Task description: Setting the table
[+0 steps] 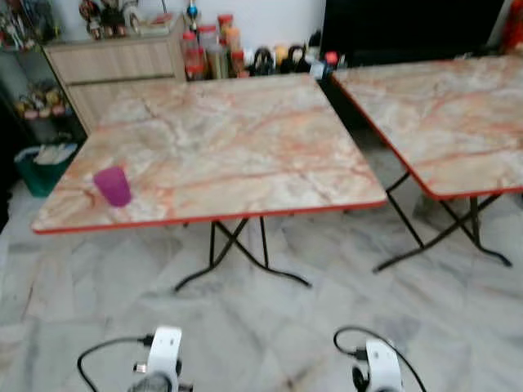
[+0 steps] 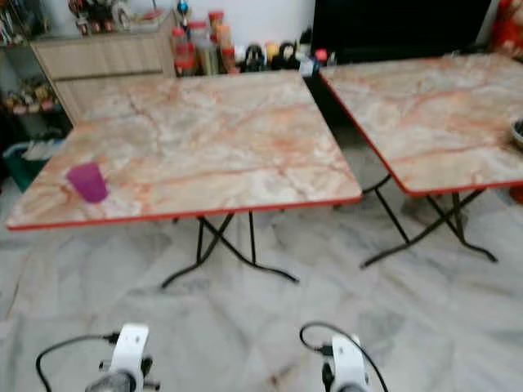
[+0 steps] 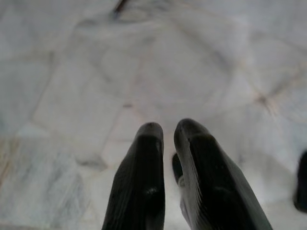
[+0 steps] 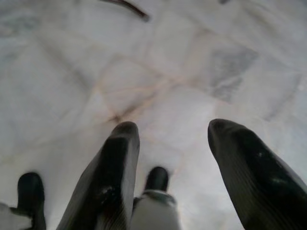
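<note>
I saw a purple cup point(image 1: 113, 185) at eight o'clock on the marble-patterned desk point(image 1: 221, 147). Left gripper point(image 3: 168, 132): fingers nearly together, empty. Right gripper point(image 4: 173, 130): fingers spread.

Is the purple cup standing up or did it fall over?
Standing up. The small purple plastic cup sits upright near the front left corner of the marble-patterned folding table, open mouth on top.

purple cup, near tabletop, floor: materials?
Purple cup: looks like plastic, matte and slightly translucent, with no glassy glint; blur leaves it open.
Near tabletop: marble-pattern surface, probably laminate, semi-gloss, with a thin red edge band; it sits on thin black folding legs, likely metal.
Floor: pale veined marble-look tiles, polished, with visible joints.
</note>
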Robot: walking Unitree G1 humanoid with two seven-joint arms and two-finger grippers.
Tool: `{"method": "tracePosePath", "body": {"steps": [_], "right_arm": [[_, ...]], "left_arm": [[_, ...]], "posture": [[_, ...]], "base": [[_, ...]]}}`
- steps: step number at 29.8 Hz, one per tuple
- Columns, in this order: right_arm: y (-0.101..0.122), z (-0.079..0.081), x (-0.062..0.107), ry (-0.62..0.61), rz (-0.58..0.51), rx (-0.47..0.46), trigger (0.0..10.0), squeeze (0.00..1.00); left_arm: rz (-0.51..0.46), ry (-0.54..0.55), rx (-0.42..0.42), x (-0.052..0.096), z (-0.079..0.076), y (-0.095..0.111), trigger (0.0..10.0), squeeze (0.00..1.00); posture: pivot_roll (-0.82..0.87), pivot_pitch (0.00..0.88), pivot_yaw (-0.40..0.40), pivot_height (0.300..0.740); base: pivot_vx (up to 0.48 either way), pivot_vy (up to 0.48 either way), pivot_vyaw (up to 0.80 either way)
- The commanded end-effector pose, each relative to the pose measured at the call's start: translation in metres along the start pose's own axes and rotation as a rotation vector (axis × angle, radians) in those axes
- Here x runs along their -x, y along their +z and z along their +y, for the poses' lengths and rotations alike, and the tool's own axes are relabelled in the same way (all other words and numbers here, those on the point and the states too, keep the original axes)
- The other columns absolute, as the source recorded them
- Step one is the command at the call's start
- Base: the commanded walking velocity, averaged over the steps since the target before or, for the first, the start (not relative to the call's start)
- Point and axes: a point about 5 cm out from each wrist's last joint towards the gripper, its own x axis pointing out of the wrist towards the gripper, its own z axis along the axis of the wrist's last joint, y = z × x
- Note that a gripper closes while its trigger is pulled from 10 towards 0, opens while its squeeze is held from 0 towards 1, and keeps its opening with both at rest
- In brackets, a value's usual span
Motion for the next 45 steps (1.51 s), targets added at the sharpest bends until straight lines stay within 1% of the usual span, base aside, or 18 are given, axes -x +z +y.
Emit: {"method": "tracePosePath", "body": {"steps": [1,4,7,11,17,23,32,38,41,45], "right_arm": [[0.009,0.0082,-0.0015,0.02,-0.031,-0.007,10.0,0.0],[0.0094,0.008,-0.0016,0.015,-0.033,-0.036,10.0,0.0],[0.0102,0.0093,-0.0018,0.017,-0.032,-0.028,10.0,0.0],[0.0116,0.0104,-0.002,0.017,-0.036,-0.034,10.0,0.0],[0.0133,0.0107,-0.0024,0.017,-0.041,-0.043,10.0,0.0],[0.0134,0.0111,-0.0024,0.019,-0.042,-0.047,10.0,0.0],[0.0143,0.0127,-0.0023,0.03,-0.051,-0.057,10.0,0.0],[0.0134,0.012,-0.002,0.03,-0.053,-0.038,10.0,0.0],[0.0134,0.0105,-0.0018,0.019,-0.059,-0.049,10.0,0.0],[0.0123,0.01,-0.0018,0.02,-0.053,-0.039,10.0,0.0]], "left_arm": [[0.036,0.023,-0.006,0.0027,0.0091,-0.0104,10.0,0.0],[0.034,0.025,-0.006,0.0026,0.0098,-0.0098,10.0,0.0],[0.03,0.031,-0.007,0.0023,0.0117,-0.0081,10.0,0.0],[0.027,0.032,-0.015,0.0023,0.0127,-0.0075,10.0,0.0],[0.011,0.025,-0.002,0.0023,0.0126,-0.0059,10.0,0.0],[0.016,0.02,-0.002,0.0022,0.0128,-0.0059,10.0,0.0],[0.015,0.024,-0.009,0.0022,0.0136,-0.0056,10.0,0.0],[0.02,0.024,-0.013,0.0026,0.0138,-0.0073,10.0,0.0],[0.021,0.022,-0.019,0.0025,0.0137,-0.0072,10.0,0.0],[0.02,0.022,-0.023,0.0024,0.0146,-0.0065,10.0,0.0]], "posture": [[0.0,0.0,0.032,0.736],[0.01,0.0,0.036,0.736],[0.02,0.0,0.035,0.736],[0.02,0.0,0.041,0.736],[0.02,0.0,0.041,0.736],[0.02,0.0,0.045,0.736],[0.02,0.0,0.044,0.736],[0.02,0.0,0.039,0.736],[0.02,0.0,0.039,0.736],[0.02,0.0,0.035,0.736]], "base": [[0.0,0.33,0.52],[0.0,0.331,0.0],[0.0,0.31,0.0],[0.0,0.0,0.0],[0.0,0.0,0.0],[0.0,0.0,0.0],[0.354,0.0,0.0],[0.425,0.0,0.0],[0.43,0.0,0.0],[0.428,0.0,0.0]]}}
